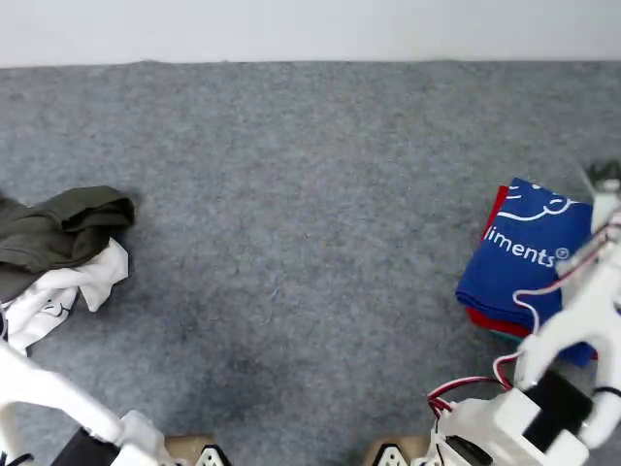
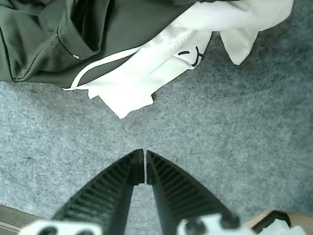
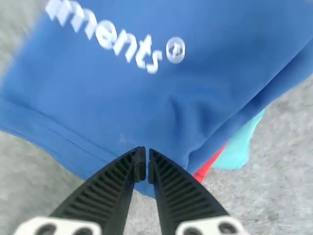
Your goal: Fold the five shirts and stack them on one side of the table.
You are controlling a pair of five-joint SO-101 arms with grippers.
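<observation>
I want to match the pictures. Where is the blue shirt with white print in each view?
High view: the blue shirt lies folded at the right side of the grey table cover, on top of a red shirt.
Right wrist view: the blue shirt lies just beyond the shut jaws of the right gripper, over a teal shirt.
Left wrist view: here lie the olive shirt and the white shirt instead.
Shared landmark: the grey table cover, in all three views.

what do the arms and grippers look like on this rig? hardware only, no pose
Both arms have white plastic shells: left arm, right arm. The right arm carries a black servo block and loose red and white cables. The left gripper and right gripper match: two black, ribbed, tapering fingers on a white base with screw holes.
</observation>
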